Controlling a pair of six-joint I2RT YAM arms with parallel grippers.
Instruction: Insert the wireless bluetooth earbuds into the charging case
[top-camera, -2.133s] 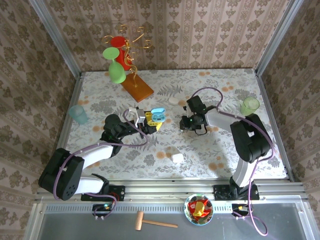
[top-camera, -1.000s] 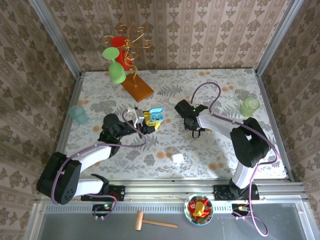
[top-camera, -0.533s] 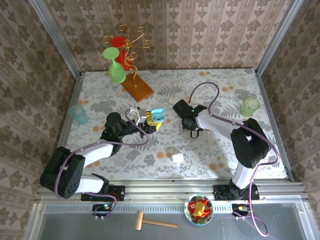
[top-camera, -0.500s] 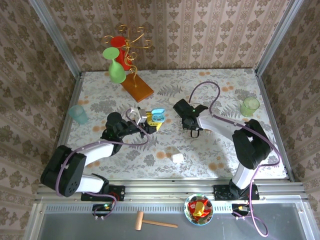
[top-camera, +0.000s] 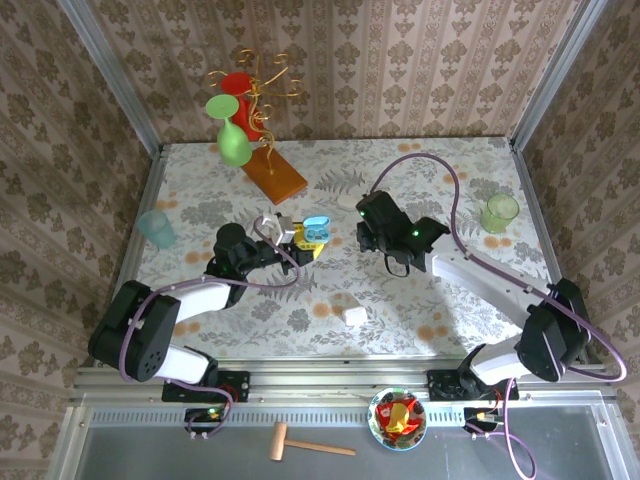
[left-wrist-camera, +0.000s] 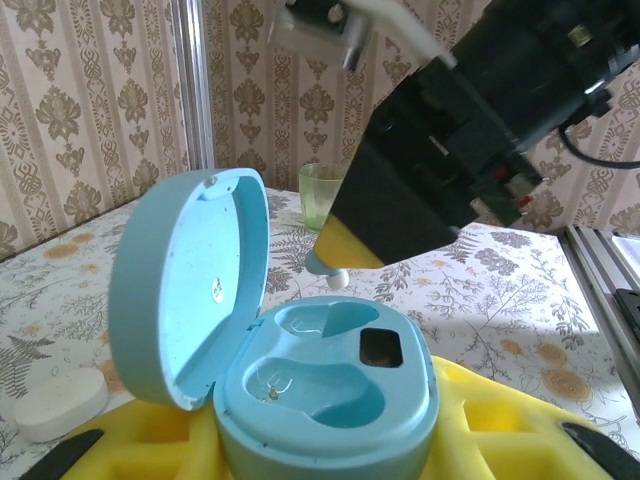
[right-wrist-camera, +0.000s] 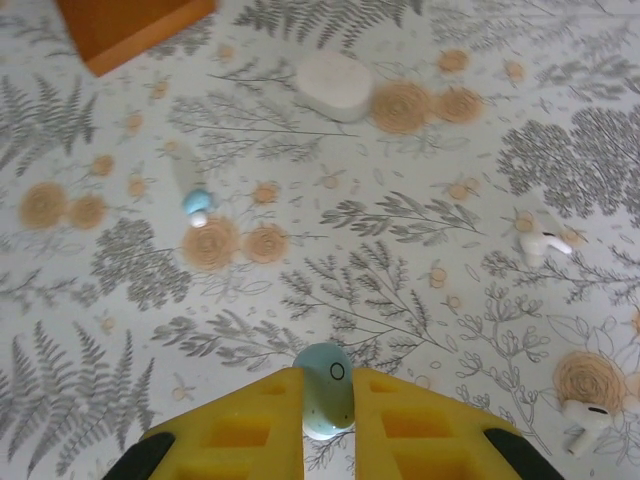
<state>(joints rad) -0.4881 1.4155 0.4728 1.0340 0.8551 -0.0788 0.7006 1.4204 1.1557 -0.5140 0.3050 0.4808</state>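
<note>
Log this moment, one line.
left gripper: shut on open charging case | right gripper: shut on pale blue earbud near case | wells empty

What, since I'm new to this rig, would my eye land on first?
An open pale blue oval plastic charging case is clamped mid-table in the left gripper. The right gripper pinches a small pale blue plastic earbud near it. Far left, red and green plastic goblets hang on a gold wire stand.

The charging case (left-wrist-camera: 320, 395) was moulded in smooth, glossy plastic, as was the earbud (right-wrist-camera: 325, 395); the tabletop (right-wrist-camera: 400, 250) was finished matt.
</note>
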